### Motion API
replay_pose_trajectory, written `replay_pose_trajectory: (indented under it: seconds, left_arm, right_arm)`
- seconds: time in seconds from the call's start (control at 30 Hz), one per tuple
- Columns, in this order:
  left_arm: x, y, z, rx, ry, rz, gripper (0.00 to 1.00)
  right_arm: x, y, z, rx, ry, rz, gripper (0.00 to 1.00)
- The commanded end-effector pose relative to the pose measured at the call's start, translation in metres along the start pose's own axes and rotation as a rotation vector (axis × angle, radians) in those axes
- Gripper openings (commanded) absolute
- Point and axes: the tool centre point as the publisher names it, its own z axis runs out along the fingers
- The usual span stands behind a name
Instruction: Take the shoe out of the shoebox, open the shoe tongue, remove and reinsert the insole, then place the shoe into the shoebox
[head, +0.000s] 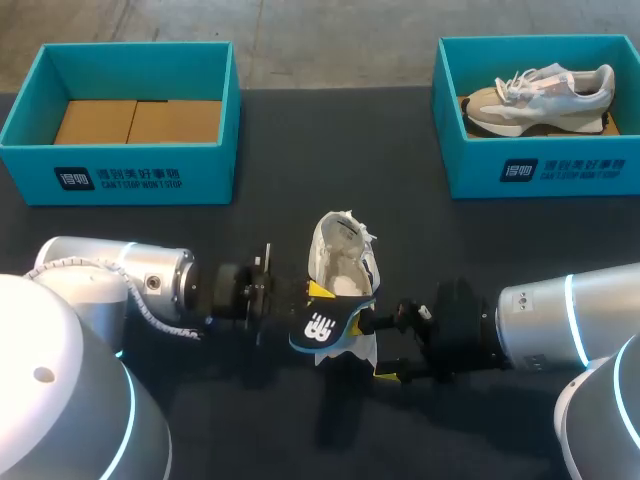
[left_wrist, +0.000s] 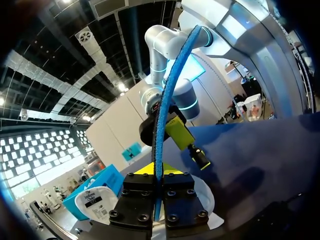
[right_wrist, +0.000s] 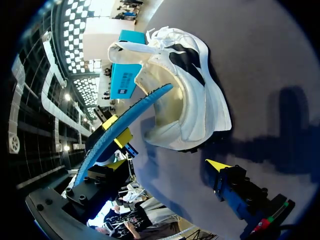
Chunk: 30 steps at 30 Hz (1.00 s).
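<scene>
Centrally on the dark table (head: 500, 250) you see the white shoe (head: 340, 255), standing outside both boxes with its opening upward and its heel end toward your two grippers. The right wrist view shows the same shoe (right_wrist: 200, 90) ahead of the right gripper, with black patches on its side and its tongue and laces at the far end. The blue insole (head: 322, 328) is out of the shoe's bed. It juts from the heel side, and in the right wrist view its far end (right_wrist: 140, 111) reaches over the shoe's opening; you cannot tell whether that end touches the lining. Your left gripper (head: 305, 295) is clamped on the insole. In the left wrist view the insole (left_wrist: 167, 90) appears edge-on, pinched between the two black finger blocks of that gripper (left_wrist: 156, 172) and rising away from them. From the right wrist the left gripper (right_wrist: 116, 131) shows a yellow tip on either side of the blue strip. Your right gripper (head: 378, 345) sits just beside the heel with its fingers apart and nothing between them; one yellow fingertip (right_wrist: 217, 165) is seen above bare table. At the far left stands a teal shoebox (head: 120, 180) holding brown cardboard (head: 135, 122). At the far right, a second teal shoebox (head: 540, 170) holds a beige and white shoe (head: 545, 92).
</scene>
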Motion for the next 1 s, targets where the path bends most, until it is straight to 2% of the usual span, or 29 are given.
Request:
replay_pose_trajectory:
  seconds: [0.03,1.0]
  left_arm:
    - [0.0,0.004,0.002,-0.003,0.002,-0.001,0.0]
    - [0.006,0.019,0.002,-0.081,0.015,-0.009,0.0]
  right_arm:
    - [0.0,-0.001,-0.003,0.001,0.0,0.0,1.0]
    - [0.0,-0.001,-0.003,0.001,0.0,0.0,1.0]
